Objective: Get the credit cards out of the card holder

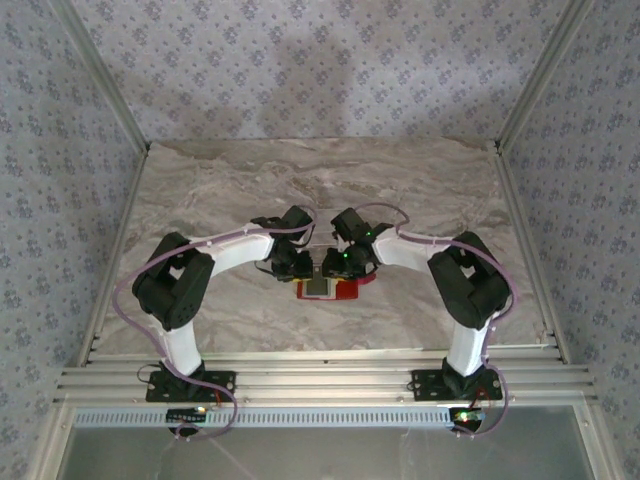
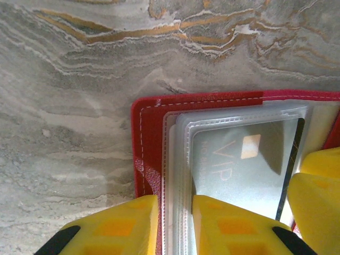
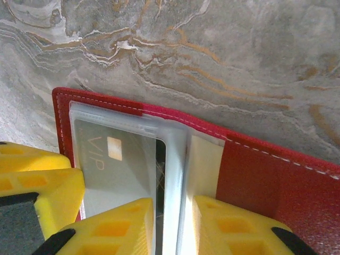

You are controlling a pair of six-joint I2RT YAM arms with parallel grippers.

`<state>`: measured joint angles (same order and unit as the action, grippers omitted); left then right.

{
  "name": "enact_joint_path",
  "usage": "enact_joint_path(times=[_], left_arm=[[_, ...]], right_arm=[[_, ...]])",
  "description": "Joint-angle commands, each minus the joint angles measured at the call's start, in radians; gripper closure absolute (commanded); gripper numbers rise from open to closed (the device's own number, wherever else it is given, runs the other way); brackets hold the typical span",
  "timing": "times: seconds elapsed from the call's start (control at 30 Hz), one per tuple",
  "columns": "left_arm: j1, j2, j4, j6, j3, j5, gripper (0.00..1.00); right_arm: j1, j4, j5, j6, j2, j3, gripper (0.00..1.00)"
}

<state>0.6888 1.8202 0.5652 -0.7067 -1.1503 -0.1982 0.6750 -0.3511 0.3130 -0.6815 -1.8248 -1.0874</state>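
Red card holder (image 1: 346,292) lies open toward the desk's (image 1: 200,200) near edge (credit card (image 2: 239,159) sleeved inside); left claw (image 2: 175,215) and right claw (image 3: 172,220) both narrowly parted, straddling its clear sleeves (image 2: 181,127).

Top view is soft and hazy, low contrast: even light from above, only faint shadows under the arms (image 1: 215,255) on the tabletop (image 1: 420,180). Wrist views are brighter, warmer, sharp on the marble; clear sleeves (image 2: 180,159) of the card holder (image 2: 151,114) carry a milky sheen that greys the credit card (image 2: 239,170), with one small hard shadow on its right part. Yellow fingers (image 2: 234,228) at the bottom edge look slightly soft.
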Motion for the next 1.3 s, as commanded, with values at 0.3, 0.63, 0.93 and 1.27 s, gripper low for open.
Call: enact_joint_path(times=[0.3,0.63,0.93,1.27], left_arm=[[-0.006,0.021,0.01,0.011,0.018,-0.001,0.76],[-0.008,0.005,0.028,0.015,0.021,0.026,0.73],[-0.013,-0.004,0.032,0.015,0.034,0.036,0.75],[-0.012,-0.007,0.031,0.013,0.035,0.036,0.78]], right_arm=[[0.041,-0.095,-0.111,-0.013,-0.042,-0.049,0.76],[0.032,-0.124,-0.161,-0.009,-0.008,-0.036,0.82],[0.024,-0.135,-0.172,-0.006,0.032,-0.037,0.84],[0.012,0.019,-0.004,-0.057,0.072,0.007,0.82]])
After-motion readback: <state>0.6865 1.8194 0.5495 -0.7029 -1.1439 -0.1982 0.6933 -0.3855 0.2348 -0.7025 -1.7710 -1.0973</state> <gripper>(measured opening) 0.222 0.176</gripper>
